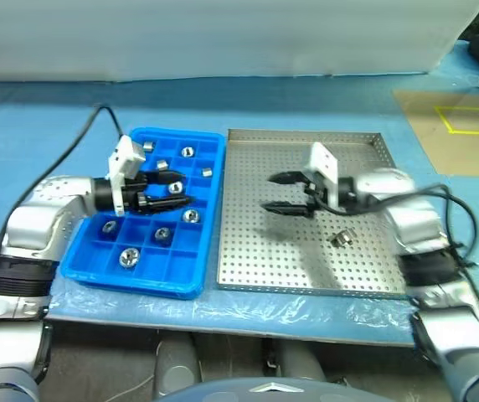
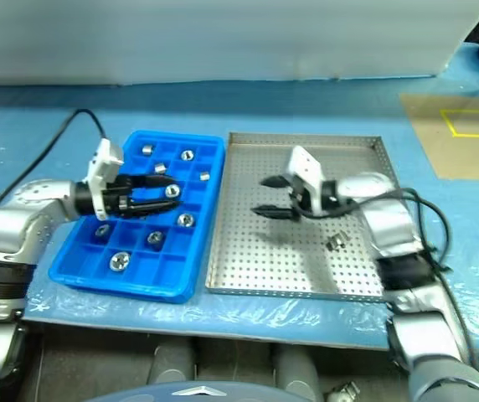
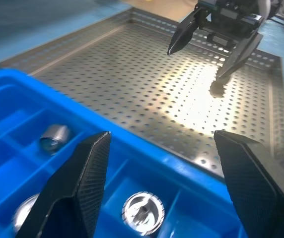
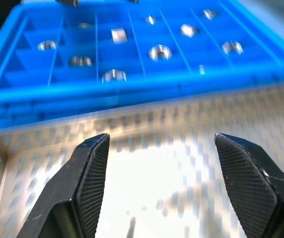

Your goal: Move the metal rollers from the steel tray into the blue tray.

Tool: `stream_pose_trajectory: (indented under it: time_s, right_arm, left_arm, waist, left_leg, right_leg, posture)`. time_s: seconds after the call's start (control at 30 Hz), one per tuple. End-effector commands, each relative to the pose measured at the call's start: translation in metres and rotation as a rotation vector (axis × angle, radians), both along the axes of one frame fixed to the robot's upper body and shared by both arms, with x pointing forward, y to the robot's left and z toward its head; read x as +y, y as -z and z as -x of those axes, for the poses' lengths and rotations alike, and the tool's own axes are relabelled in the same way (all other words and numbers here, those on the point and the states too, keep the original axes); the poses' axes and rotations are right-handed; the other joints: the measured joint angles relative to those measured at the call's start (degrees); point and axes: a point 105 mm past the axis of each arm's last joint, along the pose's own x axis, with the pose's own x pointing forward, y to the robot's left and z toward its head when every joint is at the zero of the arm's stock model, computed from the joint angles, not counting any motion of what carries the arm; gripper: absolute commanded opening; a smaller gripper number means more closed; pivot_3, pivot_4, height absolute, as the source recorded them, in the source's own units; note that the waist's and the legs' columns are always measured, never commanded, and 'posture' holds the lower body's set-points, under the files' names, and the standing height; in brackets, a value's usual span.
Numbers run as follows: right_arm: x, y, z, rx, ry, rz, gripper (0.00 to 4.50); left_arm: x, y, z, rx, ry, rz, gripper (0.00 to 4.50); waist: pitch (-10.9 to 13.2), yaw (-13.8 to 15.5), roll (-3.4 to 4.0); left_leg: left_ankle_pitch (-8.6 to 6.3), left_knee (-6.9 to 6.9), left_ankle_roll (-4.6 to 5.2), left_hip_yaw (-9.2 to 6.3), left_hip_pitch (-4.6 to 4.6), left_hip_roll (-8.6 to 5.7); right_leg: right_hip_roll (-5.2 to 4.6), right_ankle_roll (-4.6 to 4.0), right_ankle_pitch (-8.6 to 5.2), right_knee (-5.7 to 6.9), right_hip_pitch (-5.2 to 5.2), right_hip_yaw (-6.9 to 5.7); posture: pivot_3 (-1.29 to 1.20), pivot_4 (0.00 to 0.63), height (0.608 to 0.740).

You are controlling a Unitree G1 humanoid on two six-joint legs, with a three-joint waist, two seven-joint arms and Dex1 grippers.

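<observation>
Steel tray: one roller remained.
Blue tray: several rollers were in compartments.
Left gripper, right gripper: both spread, empty.

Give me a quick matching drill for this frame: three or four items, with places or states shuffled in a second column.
1. left gripper
2. right gripper
3. lone roller
4. blue tray

a. lying on the steel tray, by the right forearm
b. open, over the steel tray
c. beside the steel tray, rollers in its compartments
d. open, over the blue tray

Pairs: 1-d, 2-b, 3-a, 4-c
</observation>
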Motion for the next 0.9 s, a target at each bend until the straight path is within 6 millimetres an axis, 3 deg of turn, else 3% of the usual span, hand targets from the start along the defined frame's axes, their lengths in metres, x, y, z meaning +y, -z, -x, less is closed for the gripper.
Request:
stream_pose_trajectory:
  time_s: [0.03, 0.17, 0.33, 0.53, 0.9]
  right_arm:
    - [-0.017, -0.013, 0.020, -0.047, 0.078, 0.002, 3.46]
    - [-0.044, 0.008, 0.030, -0.026, 0.226, 0.067, 3.46]
    - [-0.043, 0.023, 0.036, 0.018, 0.310, 0.015, 3.46]
    - [-0.062, 0.037, 0.024, -0.036, 0.411, 0.081, 3.46]
    - [-0.091, 0.077, 0.013, 0.062, 0.536, 0.080, 3.46]
  left_arm:
    - [-0.021, -0.005, 0.007, -0.032, 0.103, 0.014, 3.52]
    - [-0.042, 0.001, 0.009, -0.007, 0.203, 0.024, 3.52]
    - [-0.053, 0.004, 0.004, -0.004, 0.259, 0.024, 3.52]
    - [-0.054, 0.002, 0.002, -0.012, 0.279, 0.017, 3.52]
    - [-0.048, 0.003, 0.005, -0.022, 0.261, 0.010, 3.52]
  waist:
    - [0.0, -0.9, 0.00]
    - [0.0, -1.9, 0.00]
    - [0.0, -3.7, 0.00]
    - [0.0, -4.2, 0.02]
    - [0.0, -3.9, 0.03]
  left_leg:
    - [0.00, 0.00, 0.00, 0.02, 0.03, 0.00]
    - [-0.01, 0.05, 0.02, 0.19, 0.32, -0.01]
    - [-0.14, 0.15, 0.24, 0.40, 0.44, -0.12]
    - [-0.23, 0.25, 0.39, 0.51, 0.40, -0.17]
    - [-0.40, 0.19, 0.69, 0.64, 0.18, -0.20]
  right_leg:
    - [0.00, 0.00, 0.00, 0.02, 0.00, 0.02]
    - [0.02, 0.05, -0.02, 0.03, 0.14, 0.25]
    - [0.01, 0.34, 0.00, 0.04, 0.16, 0.53]
    - [0.01, 0.26, 0.05, 0.00, 0.13, 0.53]
    - [-0.02, 0.25, 0.06, -0.52, 0.18, 0.52]
  posture:
    - [-0.27, 0.150, 0.740]
    - [-0.33, 0.150, 0.740]
    - [-0.38, 0.150, 0.740]
    - [-0.39, 0.150, 0.740]
    - [-0.34, 0.150, 0.740]
